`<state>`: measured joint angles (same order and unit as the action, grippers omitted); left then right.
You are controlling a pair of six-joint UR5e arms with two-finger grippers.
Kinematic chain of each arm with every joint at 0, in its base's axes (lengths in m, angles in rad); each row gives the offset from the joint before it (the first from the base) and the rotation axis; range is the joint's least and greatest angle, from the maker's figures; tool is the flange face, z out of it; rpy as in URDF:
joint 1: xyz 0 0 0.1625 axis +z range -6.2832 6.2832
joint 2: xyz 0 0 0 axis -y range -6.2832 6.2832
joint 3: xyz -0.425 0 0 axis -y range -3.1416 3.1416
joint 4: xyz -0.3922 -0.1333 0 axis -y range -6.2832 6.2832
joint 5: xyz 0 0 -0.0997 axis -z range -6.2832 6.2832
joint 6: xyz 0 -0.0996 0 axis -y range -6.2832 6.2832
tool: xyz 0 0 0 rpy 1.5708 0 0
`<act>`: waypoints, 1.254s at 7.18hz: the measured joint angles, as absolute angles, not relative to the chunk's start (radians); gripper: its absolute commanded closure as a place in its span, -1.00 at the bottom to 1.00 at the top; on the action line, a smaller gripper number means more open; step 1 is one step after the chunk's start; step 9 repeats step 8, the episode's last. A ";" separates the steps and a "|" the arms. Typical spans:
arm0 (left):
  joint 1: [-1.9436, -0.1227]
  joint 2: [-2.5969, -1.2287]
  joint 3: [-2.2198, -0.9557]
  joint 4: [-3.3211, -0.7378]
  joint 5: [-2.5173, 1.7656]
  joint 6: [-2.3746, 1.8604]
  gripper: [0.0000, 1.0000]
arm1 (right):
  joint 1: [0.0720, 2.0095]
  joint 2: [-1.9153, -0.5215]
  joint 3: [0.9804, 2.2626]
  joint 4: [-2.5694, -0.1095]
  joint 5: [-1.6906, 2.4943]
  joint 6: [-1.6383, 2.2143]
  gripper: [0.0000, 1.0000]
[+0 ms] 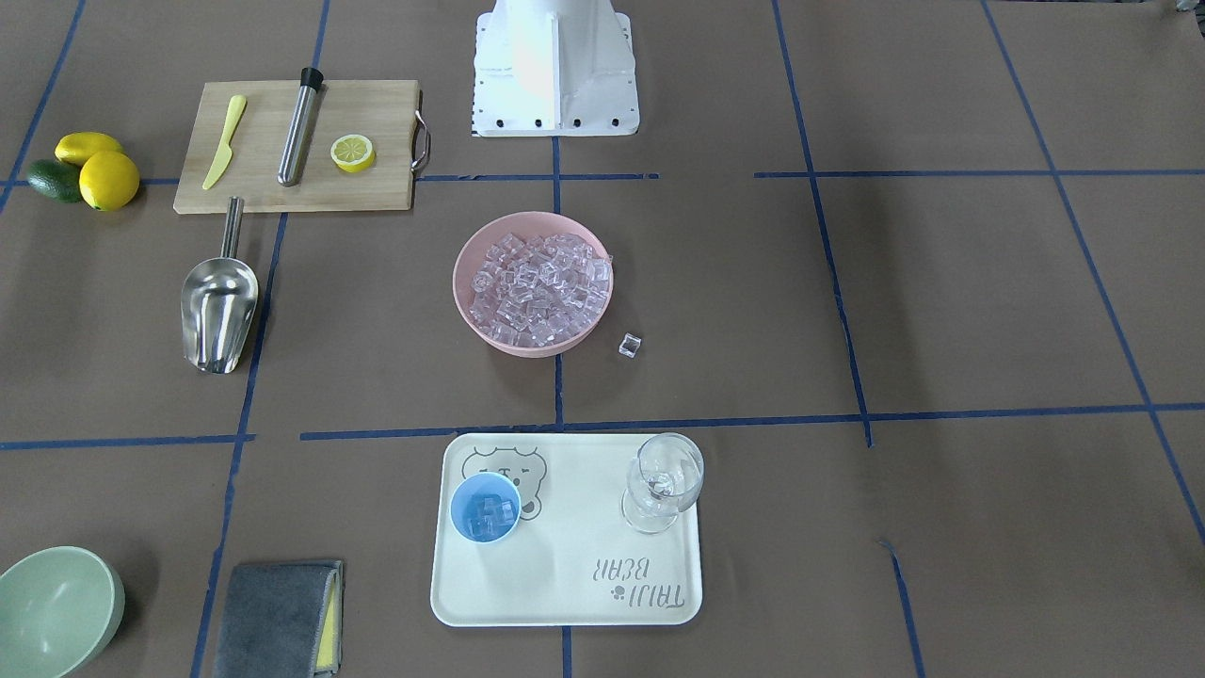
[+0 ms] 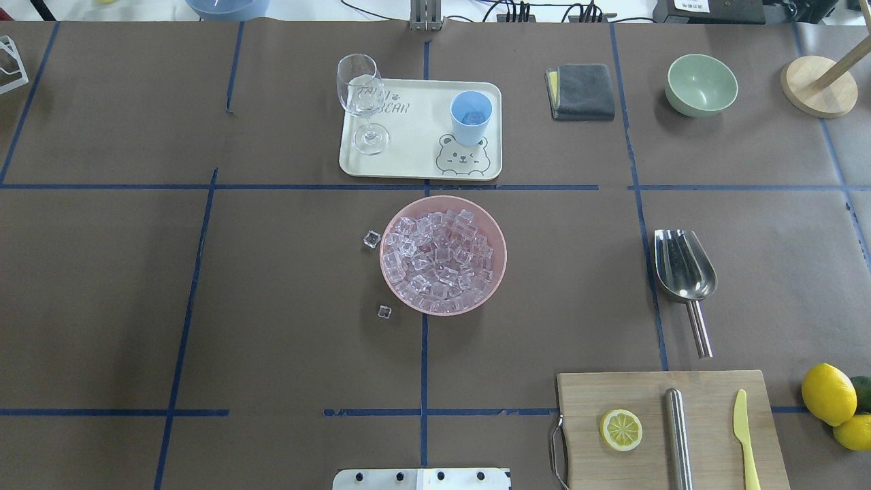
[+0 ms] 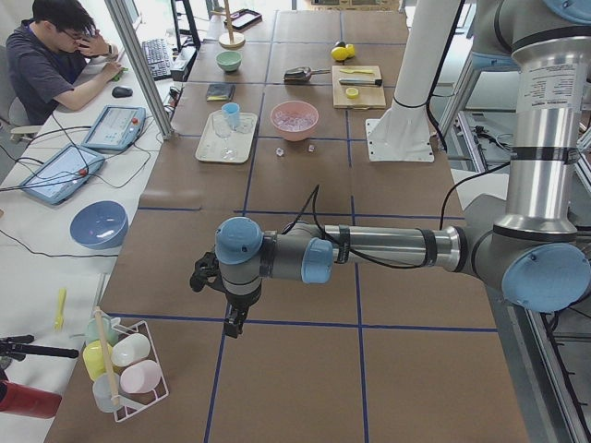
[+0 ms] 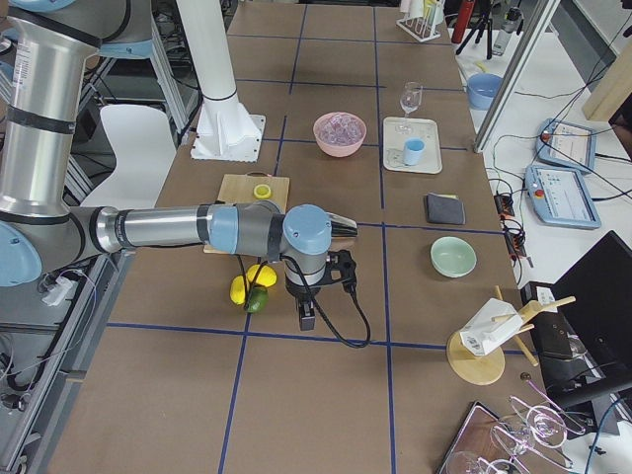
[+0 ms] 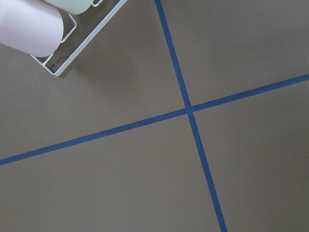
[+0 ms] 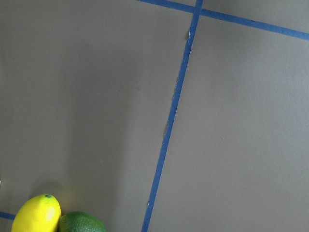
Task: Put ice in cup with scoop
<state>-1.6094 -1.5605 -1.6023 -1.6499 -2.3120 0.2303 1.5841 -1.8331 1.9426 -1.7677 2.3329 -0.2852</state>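
Observation:
The ice (image 2: 441, 257) fills a pink bowl (image 2: 500, 255) at the table's middle; two loose cubes (image 2: 371, 239) lie beside it. The light-blue cup (image 2: 471, 117) stands on a cream tray (image 2: 408, 153) and holds a few cubes (image 1: 490, 516). The steel scoop (image 2: 684, 269) lies empty on the table, on my right. My left gripper (image 3: 234, 323) hangs far off near a cup rack. My right gripper (image 4: 307, 318) hangs beside the lemons. Both are open.
A clear wine glass (image 2: 360, 95) shares the tray. A cutting board (image 2: 708, 463) holds a lemon half, a steel cylinder (image 2: 677, 435) and a yellow knife. A green bowl (image 2: 701, 85), a grey cloth (image 2: 584, 90) and lemons (image 2: 827, 395) sit around.

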 measured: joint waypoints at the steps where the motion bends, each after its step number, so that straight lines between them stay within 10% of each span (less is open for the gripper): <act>1: -1.609 -1.554 -1.609 -1.651 -2.311 0.230 -1.00 | 1.584 -1.833 1.943 -1.767 2.332 -0.285 -1.00; 9: -1.611 -1.548 -1.628 -1.650 -2.312 0.232 -1.00 | 1.585 -1.833 1.948 -1.768 2.333 -0.284 -1.00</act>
